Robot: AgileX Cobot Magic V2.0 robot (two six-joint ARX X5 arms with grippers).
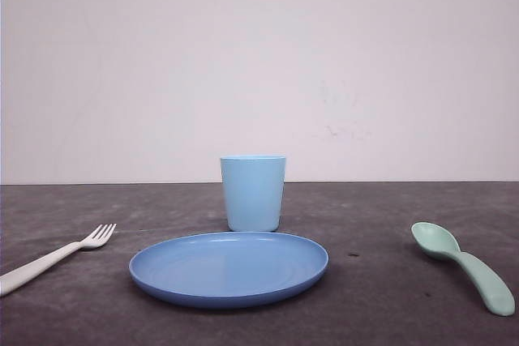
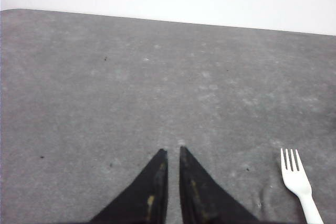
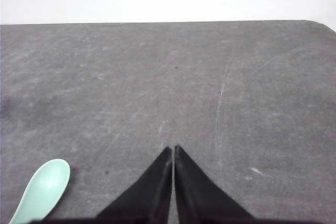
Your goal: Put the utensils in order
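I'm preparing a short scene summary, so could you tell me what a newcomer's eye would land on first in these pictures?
The round blue plate at the centre of the dark table stands out first, with the light blue cup upright just behind it. A white fork lies to the plate's left and a mint-green spoon to its right, both apart from it. Both grippers, left and right, are shut and hold nothing.

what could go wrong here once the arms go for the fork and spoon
1. The white fork lies flat on the table; the shut left gripper might push it along rather than get under its slim handle.
2. The mint-green spoon has a thick rounded handle that could roll or slip from the shut right gripper.
3. Carrying either inward could knock the light blue cup behind the blue plate.
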